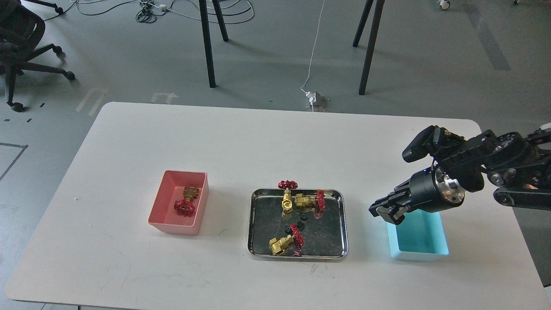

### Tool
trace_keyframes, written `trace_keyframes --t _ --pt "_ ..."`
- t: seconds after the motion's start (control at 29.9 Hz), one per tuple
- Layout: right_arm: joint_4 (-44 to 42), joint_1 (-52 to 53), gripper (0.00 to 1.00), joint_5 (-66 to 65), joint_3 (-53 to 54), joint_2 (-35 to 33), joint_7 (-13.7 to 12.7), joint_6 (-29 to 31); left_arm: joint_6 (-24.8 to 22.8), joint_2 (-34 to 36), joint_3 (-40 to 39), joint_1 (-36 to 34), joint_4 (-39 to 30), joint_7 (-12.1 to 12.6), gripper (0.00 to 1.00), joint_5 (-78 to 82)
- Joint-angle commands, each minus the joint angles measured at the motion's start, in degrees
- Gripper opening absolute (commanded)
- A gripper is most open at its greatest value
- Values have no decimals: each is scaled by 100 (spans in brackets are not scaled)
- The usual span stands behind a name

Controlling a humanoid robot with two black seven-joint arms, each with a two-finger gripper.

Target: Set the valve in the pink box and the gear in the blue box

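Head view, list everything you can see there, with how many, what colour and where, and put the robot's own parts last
table: one, white, fills the lower view
pink box: one, salmon pink, left part of the table
valve in the pink box: one, brass with a red handwheel
steel tray: one, shiny, centre of the table
valves in the tray: three, brass with red handwheels, two at the far end, one near the front
gears: about three, black, tiny, mid tray; exact count hard to tell
blue box: one, light cyan, right of the tray
office chair: one, black, floor far left
power strip: one, white, floor behind the table
right gripper: one, black, above the blue box's far end; fingers too dark to tell apart
left gripper: not in view
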Motion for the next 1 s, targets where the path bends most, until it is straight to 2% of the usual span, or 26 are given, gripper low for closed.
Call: trace_keyframes --t 0.0,0.17,0.2,0.33,0.47,0.57,0.67,0.77,0.9,0.97 --pt "75 -258 14 -115 -32 -584 3 8 6 -4 -52 -8 0 2 99 5" --pt "-153 -662 16 -221 3 -734 -5 8 -29 13 -122 -8 0 2 99 5" --pt "-241 -724 19 -221 20 -726 -5 8 -38 22 -122 -8 0 2 99 5" --pt "-514 -891 39 -212 38 -682 -5 -19 -46 119 -131 -8 0 2 99 -4" --pt "-550 -1014 65 -177 178 -716 -5 -63 -46 136 -131 -8 0 11 99 -4" --pt "-514 -1050 77 -142 302 -830 -5 -63 -38 137 -122 -8 -9 11 99 -4" --pt "-427 -988 84 -36 529 -1111 -5 -54 -29 128 -105 -8 0 11 99 5" --pt "-216 -962 89 506 1406 -1576 -5 8 -20 102 -61 0 0 20 99 5" --pt "-250 -1032 92 2368 2883 -1929 -5 201 -29 49 -34 18 0 37 99 5" --pt "-347 -1058 92 3264 3446 -1938 -23 131 -46 40 -26 44 0 142 99 5"
